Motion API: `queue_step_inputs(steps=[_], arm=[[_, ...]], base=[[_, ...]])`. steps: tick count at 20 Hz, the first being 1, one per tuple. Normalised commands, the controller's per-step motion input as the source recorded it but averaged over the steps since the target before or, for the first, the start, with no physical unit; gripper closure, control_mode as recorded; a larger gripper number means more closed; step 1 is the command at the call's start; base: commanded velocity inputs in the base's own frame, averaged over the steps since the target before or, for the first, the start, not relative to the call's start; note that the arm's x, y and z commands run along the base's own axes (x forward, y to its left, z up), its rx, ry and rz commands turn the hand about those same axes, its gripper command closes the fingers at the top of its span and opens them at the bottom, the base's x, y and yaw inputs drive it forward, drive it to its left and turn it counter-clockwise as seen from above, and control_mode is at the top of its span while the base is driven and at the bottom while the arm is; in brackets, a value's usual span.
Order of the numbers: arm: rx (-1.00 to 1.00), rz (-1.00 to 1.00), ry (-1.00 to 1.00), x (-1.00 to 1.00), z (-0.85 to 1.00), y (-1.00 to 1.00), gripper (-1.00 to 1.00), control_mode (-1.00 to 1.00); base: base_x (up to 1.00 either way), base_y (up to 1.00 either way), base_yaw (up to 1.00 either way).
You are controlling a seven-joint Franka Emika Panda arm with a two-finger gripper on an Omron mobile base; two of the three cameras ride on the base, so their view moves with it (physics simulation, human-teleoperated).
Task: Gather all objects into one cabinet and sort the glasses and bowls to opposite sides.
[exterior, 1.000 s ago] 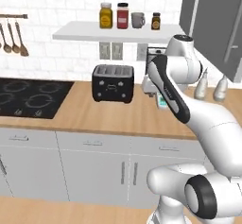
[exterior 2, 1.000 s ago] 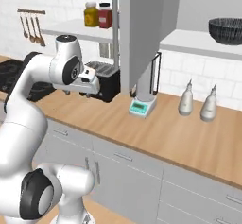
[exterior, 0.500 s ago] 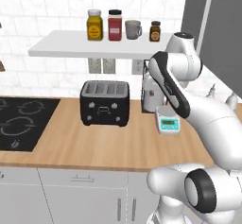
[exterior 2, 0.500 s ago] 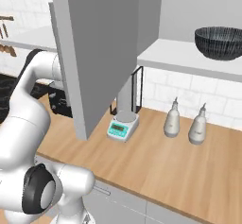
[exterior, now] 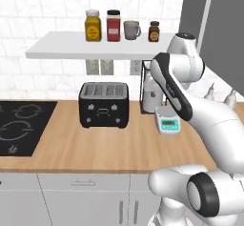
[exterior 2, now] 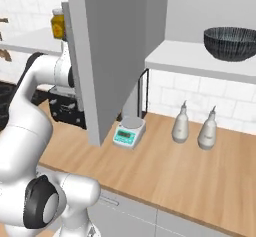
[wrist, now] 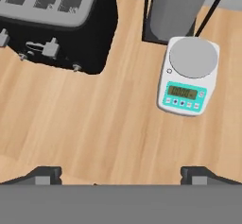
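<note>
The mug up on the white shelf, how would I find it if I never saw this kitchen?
Look at the white shelf on the tiled wall above the black toaster. Four small things stand in a row there; the mug is third from the left, between a red jar and a small brown jar. It is the grey one with a handle and no lid.
</note>
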Motion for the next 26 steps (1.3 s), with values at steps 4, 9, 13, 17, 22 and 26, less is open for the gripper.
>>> queue_step_inputs(steps=[4,9,13,17,22,26], arm=[[0.0,0.0,0.0,0.0,0.0,0.0,-1.0,1.0],[0.0,0.0,0.0,0.0,0.0,0.0,-1.0,1.0],[0.0,0.0,0.0,0.0,0.0,0.0,-1.0,1.0],[0.0,0.0,0.0,0.0,0.0,0.0,-1.0,1.0],[0.0,0.0,0.0,0.0,0.0,0.0,-1.0,1.0],[0.0,0.0,0.0,0.0,0.0,0.0,-1.0,1.0]], base=[[0.01,0.62,-0.14],[0.04,0.43,-0.13],[0.24,0.29,-0.1],[0.77,0.0,-0.11],[0.58,0.0,-0.13],[0.0,0.0,-0.02]])
